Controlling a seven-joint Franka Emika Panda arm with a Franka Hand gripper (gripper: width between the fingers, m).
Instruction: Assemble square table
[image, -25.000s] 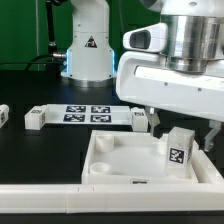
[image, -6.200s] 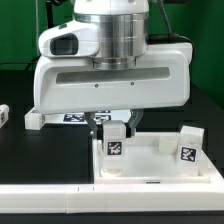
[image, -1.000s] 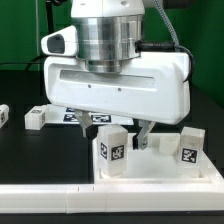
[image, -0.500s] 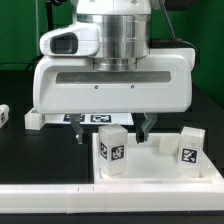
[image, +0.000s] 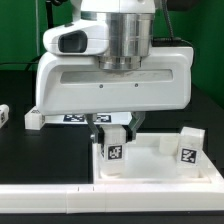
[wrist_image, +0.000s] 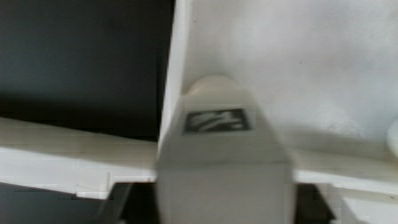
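The white square tabletop (image: 160, 168) lies tray-side up at the exterior view's front right. A white tagged leg (image: 113, 146) stands upright in its near left corner. My gripper (image: 114, 126) is straight above it, with one finger on each side, shut on the leg. In the wrist view the leg (wrist_image: 217, 150) fills the middle between the dark fingers (wrist_image: 135, 196), with the tabletop (wrist_image: 311, 70) beyond it. A second leg (image: 186, 146) stands at the tabletop's right corner. Two more legs lie loose on the table, one (image: 35, 120) left of the gripper and one (image: 3, 115) at the far left edge.
The marker board (image: 76, 117) lies flat behind the gripper, mostly hidden by the hand. A long white border bar (image: 50, 190) runs along the front edge. The robot's base stands behind, hidden by the wrist.
The hand has come over the corner leg and the fingers, spread wide of it half a second ago, now stand close against its sides.
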